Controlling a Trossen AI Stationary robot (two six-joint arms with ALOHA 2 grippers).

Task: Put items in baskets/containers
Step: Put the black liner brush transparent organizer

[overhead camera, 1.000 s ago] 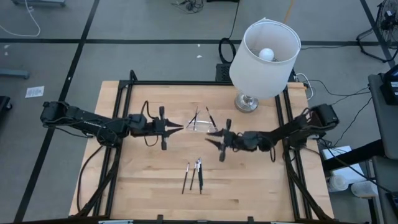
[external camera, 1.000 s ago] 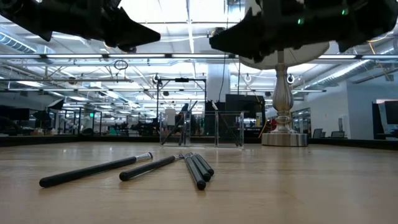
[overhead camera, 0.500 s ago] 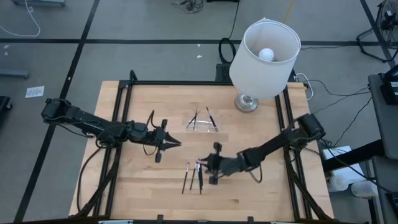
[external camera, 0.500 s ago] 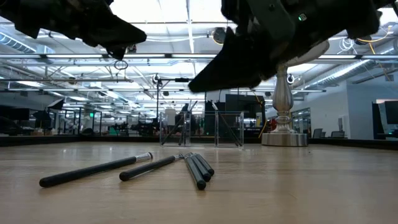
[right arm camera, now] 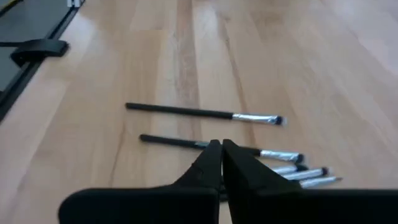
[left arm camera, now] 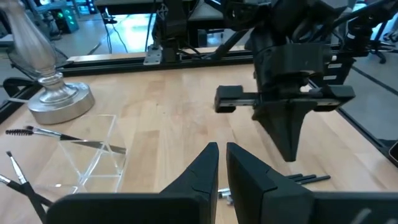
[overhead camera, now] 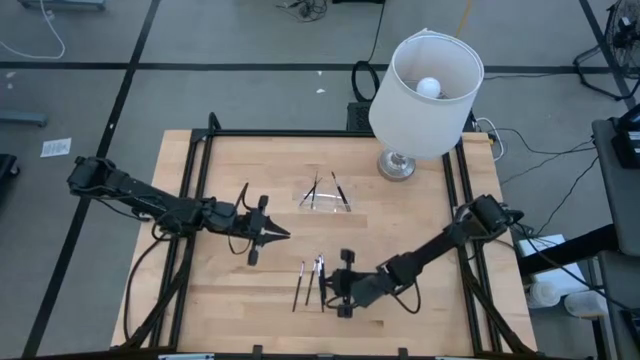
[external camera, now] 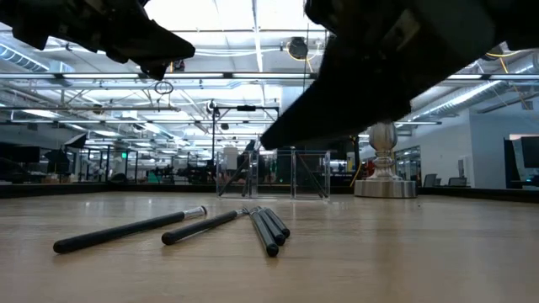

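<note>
A wooden table [overhead camera: 400,220] is seen from above, with two dark robot arms reaching in from either side. Nearest the front edge, a small group of thin dark sticks with silvery ends [overhead camera: 312,282] is laid flat on the wood, close together and roughly parallel; in the right wrist view four or five are counted [right arm camera: 211,114]. The right gripper [overhead camera: 330,287] is positioned low, just beside these sticks, with its fingers [right arm camera: 214,163] pressed together and nothing seen between them. Farther back and to the left, the left gripper [overhead camera: 288,236] is held above the bare table, its fingers [left arm camera: 205,168] nearly together and empty. Beyond both grippers, near the table's middle, a small clear plastic tray [overhead camera: 325,197] is placed, with a few more thin sticks [overhead camera: 338,189] leaning in it. At the far right, a lamp with a white shade [overhead camera: 427,92] is stood on a silvery base.
</note>
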